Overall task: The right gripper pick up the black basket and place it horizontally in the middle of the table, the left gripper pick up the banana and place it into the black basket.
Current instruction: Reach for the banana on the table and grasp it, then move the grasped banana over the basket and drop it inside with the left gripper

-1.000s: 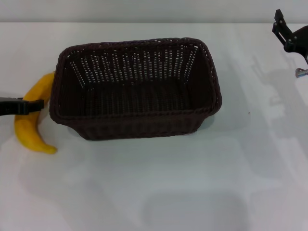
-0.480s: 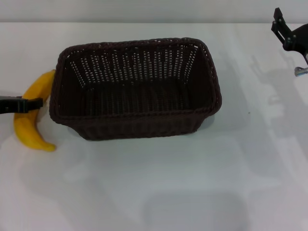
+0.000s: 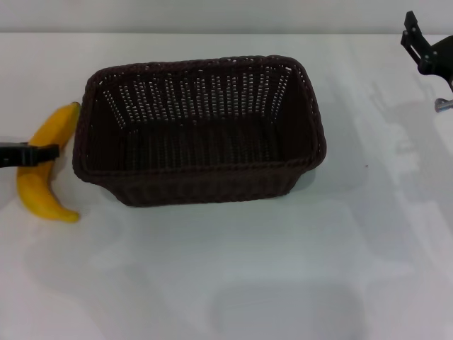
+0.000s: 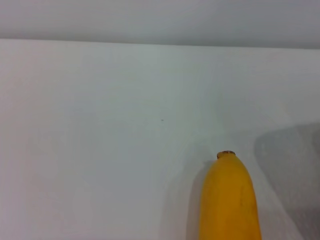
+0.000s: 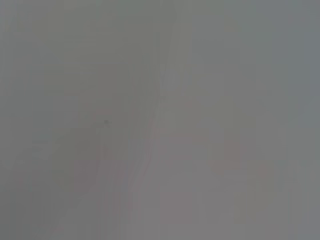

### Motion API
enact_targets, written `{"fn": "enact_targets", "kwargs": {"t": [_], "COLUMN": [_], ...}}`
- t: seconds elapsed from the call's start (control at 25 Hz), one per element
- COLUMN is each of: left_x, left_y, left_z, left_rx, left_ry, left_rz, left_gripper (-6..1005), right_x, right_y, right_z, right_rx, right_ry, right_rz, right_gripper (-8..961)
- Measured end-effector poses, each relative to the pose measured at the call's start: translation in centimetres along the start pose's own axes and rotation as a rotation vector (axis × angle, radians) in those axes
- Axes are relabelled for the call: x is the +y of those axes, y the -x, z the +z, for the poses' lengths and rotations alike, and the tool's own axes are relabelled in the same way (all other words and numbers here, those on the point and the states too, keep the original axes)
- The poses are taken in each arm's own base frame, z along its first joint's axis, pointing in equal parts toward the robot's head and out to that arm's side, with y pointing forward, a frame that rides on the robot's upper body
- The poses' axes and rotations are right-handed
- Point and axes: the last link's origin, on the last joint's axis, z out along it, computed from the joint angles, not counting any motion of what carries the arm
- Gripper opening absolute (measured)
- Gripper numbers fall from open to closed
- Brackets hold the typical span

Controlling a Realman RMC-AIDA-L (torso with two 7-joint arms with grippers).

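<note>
The left claw (image 3: 44,153) reaches in from the left edge of the head view as one thin black finger lying across the middle of the banana (image 3: 44,166). Only this finger shows, but the claw is clenched on the fruit. The crossing at the middle is probably chosen so the curved fruit stays balanced when it is lifted. In the left wrist view only the banana's end shows, above the white counter (image 3: 233,276).

The banana lies on the counter just beside the left short wall of the black basket (image 3: 199,127), with a narrow gap between them. The basket stands upright near the middle of the counter, its long side across the view — so the first part of the task looks done and the basket waits open for the fruit.

The right claw (image 3: 413,34) hangs at the far right corner, well apart from the basket; it is open.

Compared with one second ago, the banana and the finger are shifted a little to the left, away from the basket wall; the basket is unchanged.
</note>
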Motion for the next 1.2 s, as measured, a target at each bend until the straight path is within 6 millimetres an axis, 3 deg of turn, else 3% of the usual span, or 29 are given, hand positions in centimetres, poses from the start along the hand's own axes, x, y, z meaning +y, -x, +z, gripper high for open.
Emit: {"fn": "enact_targets", "kwargs": {"t": [0.24, 0.48, 0.8, 1.2], "left_x": [-1.8, -3.1, -1.3, 1.8], "left_y": [-0.4, -2.2, -4.5, -6.4], "left_z": [-1.3, -4.7, -7.9, -8.0], "left_rx": [0.109, 0.342, 0.496, 0.485], "left_ry": [-0.031, 0.003, 0.076, 0.147], "left_rz": [-0.083, -0.101, 0.05, 0.3], "left_gripper": [494, 494, 494, 495], "right_x": [-0.2, -0.4, -0.5, -0.6], "right_y": [0.0, -0.1, -0.1, 0.1], "right_z": [-0.1, -0.4, -0.6, -0.6], "right_rx": [-0.006, -0.001, -0.005, -0.022], "right_ry": [-0.007, -0.015, -0.023, -0.032], "right_rz": [0.0, 0.002, 0.004, 0.006], "right_gripper": [811, 811, 812, 812]}}
